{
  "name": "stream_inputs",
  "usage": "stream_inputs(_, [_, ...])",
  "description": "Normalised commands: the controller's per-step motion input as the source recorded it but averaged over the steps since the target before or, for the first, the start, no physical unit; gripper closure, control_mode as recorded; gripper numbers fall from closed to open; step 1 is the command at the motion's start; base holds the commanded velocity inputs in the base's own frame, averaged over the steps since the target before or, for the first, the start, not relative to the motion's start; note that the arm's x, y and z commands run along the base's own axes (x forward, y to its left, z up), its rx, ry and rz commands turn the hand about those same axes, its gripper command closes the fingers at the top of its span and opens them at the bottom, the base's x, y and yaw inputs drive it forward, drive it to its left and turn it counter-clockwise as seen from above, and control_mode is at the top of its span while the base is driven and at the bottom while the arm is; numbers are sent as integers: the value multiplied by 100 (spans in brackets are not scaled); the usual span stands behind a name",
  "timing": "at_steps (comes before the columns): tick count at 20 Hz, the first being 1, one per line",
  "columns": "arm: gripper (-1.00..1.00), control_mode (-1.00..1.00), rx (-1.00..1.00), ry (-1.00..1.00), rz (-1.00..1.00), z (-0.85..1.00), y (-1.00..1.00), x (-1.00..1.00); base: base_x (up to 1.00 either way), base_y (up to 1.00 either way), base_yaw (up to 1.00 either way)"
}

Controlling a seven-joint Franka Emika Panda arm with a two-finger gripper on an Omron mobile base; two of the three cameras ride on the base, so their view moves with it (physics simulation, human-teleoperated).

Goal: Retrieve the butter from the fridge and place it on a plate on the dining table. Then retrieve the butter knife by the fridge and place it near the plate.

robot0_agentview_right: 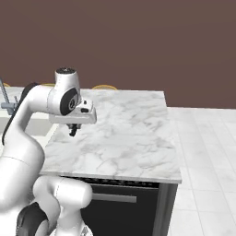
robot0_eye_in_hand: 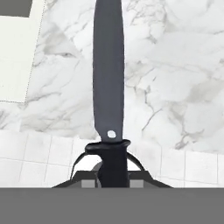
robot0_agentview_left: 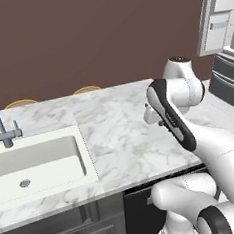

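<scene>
One knife [robot0_eye_in_hand: 108,78] sits clamped in our end effector [robot0_eye_in_hand: 113,168], blade running straight out toward 12 o'clock over the marble tabletop [robot0_eye_in_hand: 175,65]; we see no plate.

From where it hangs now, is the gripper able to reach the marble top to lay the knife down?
Probably yes. The gripper, shut on the butter knife, hangs just above the dining table. The marble beneath looks bare, so nothing seems to block the way down.

The butter knife [robot0_eye_in_hand: 108,78] runs forward from the hand [robot0_eye_in_hand: 112,168], tip cut off at the frame edge; its handle is probably buried between the fingers.
</scene>
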Motion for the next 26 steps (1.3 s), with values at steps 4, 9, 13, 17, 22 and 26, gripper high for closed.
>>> stream_inputs(4, [100, -100, 3, 0, -24, 33, 16, -28, 0, 0, 0])
stream_inputs(9, [100, -100, 5, 0, -27, 4, 0, -43, 0, 0, 0])
stream_inputs(13, [100, -100, 1, 0, -22, 0, 0, -55, 0, 0, 0])
stream_inputs(17, [100, -100, 0, 0, -4, 0, 0, -52, 0, 0, 0])
stream_inputs(22, [100, -100, 0, -1, 12, 0, 0, -32, 0, 0, 0])
stream_inputs(26, [100, -100, 0, 0, 23, 0, 0, -3, 0, 0, 0])
